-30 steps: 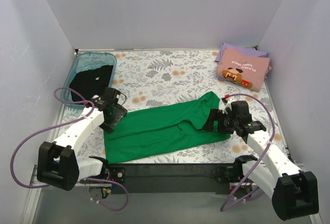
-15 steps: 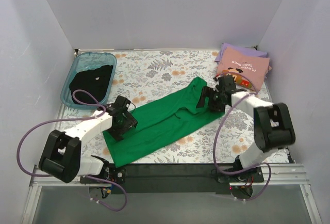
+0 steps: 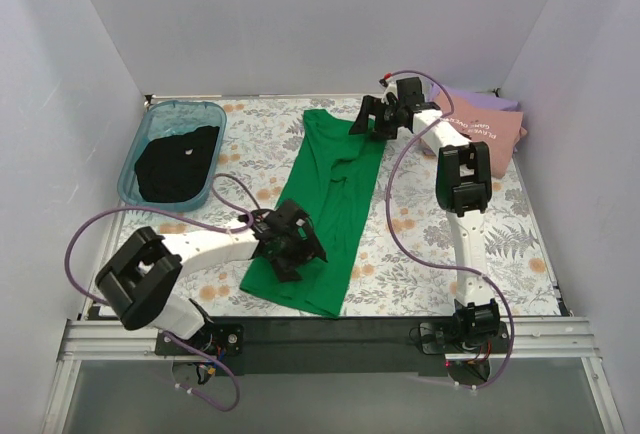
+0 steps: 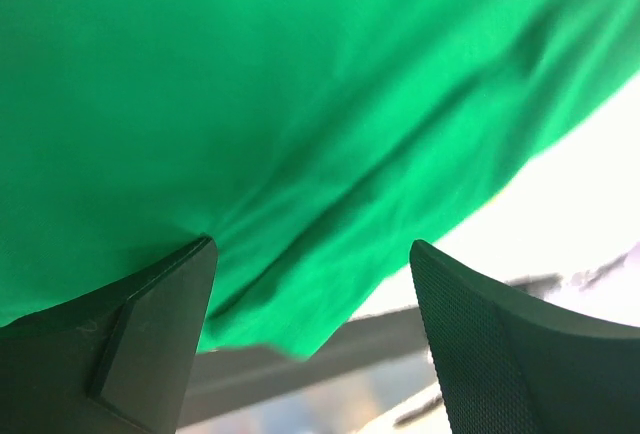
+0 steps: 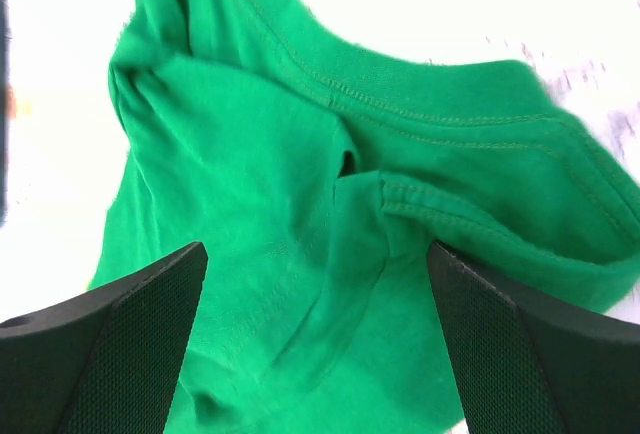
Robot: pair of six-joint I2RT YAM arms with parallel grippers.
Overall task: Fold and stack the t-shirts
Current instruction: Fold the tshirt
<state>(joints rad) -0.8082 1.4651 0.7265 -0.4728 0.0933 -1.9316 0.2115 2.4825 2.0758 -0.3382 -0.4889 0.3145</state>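
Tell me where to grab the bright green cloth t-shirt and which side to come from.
I'd take the bright green cloth t-shirt at its stitched collar band at the far end, coming down from the right: that doubled edge is bunched and raised, while the body lies as a flat long strip. The near hem offers a second edge.

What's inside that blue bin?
A black t-shirt lies crumpled inside the bin, covering most of its floor. Whether anything sits under the shirt cannot be seen.
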